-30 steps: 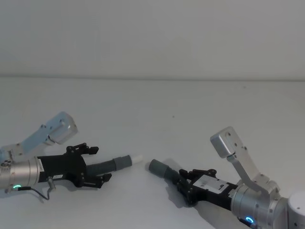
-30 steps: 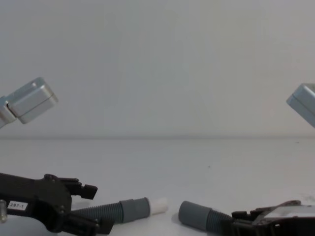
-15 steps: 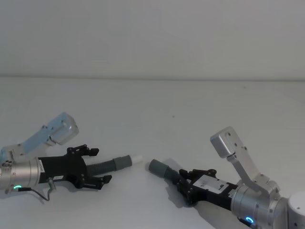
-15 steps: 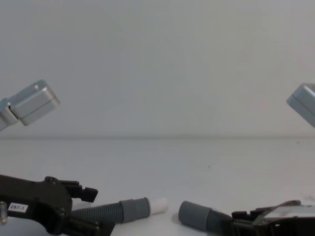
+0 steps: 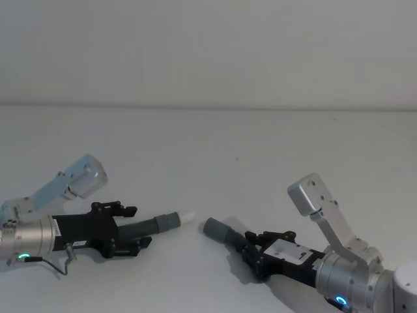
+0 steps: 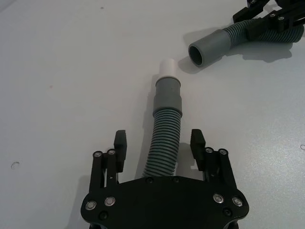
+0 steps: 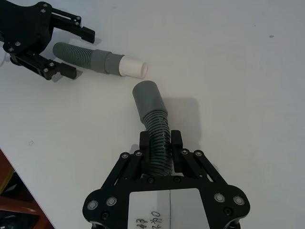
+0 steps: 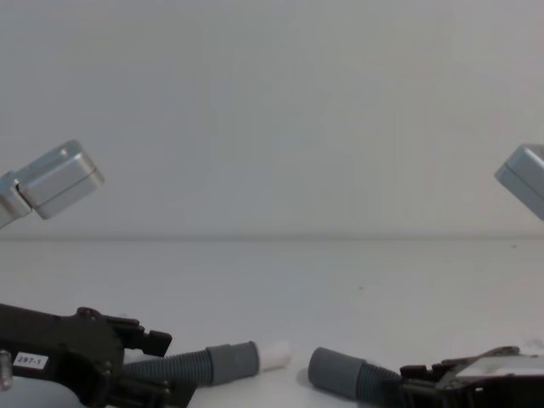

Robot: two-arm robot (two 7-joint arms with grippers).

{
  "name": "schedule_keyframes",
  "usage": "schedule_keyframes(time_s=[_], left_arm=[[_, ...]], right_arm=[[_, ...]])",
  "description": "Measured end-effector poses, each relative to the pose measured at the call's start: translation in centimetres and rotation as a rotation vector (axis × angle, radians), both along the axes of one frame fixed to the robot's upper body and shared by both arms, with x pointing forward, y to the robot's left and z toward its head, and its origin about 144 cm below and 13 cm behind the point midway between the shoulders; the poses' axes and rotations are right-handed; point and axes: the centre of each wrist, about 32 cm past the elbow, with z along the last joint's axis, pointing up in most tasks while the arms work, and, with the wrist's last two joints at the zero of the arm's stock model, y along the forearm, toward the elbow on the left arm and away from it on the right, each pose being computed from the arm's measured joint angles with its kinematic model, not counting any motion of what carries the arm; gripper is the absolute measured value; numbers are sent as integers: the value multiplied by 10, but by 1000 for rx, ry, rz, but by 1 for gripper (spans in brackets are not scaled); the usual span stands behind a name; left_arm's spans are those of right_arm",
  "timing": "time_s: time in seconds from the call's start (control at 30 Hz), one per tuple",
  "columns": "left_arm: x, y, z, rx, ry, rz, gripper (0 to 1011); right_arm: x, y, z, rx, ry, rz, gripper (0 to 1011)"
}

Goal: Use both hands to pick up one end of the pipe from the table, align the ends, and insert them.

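Left gripper (image 6: 159, 143) fingers splayed astride pipe (image 6: 167, 119), not gripping; right gripper (image 7: 161, 139) clenched on it. Risk of kicking white tip (image 6: 167, 67) off line with socket cuff (image 6: 209, 47) on off-centre close.

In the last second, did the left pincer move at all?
Yes. The left pincer has narrowed: its fingers drew in toward the pipe, whose white tip stayed put. Gaps remain on both sides.

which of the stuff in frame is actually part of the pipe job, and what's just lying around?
Job:
- left gripper, open astride the pipe
- right gripper, shut on the pipe
- white-tipped end
- socket cuff
- table

Not of the job:
- back wall
- dark speck on the table
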Motion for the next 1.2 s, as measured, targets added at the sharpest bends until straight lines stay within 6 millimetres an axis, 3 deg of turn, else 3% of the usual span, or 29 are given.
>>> schedule_keyframes(time_s=[0.2,0.27,0.57,1.2], left_arm=[[0,0,0,0,0,0,692],[0,0,0,1,1,0,592],[0,0,0,1,1,0,323],[0,0,0,0,-6,-3,308]], right_arm=[[0,0,0,0,0,0,253],[0,0,0,0,0,0,253],[0,0,0,0,0,0,253],[-1,-1,0,-10,-17,0,253]])
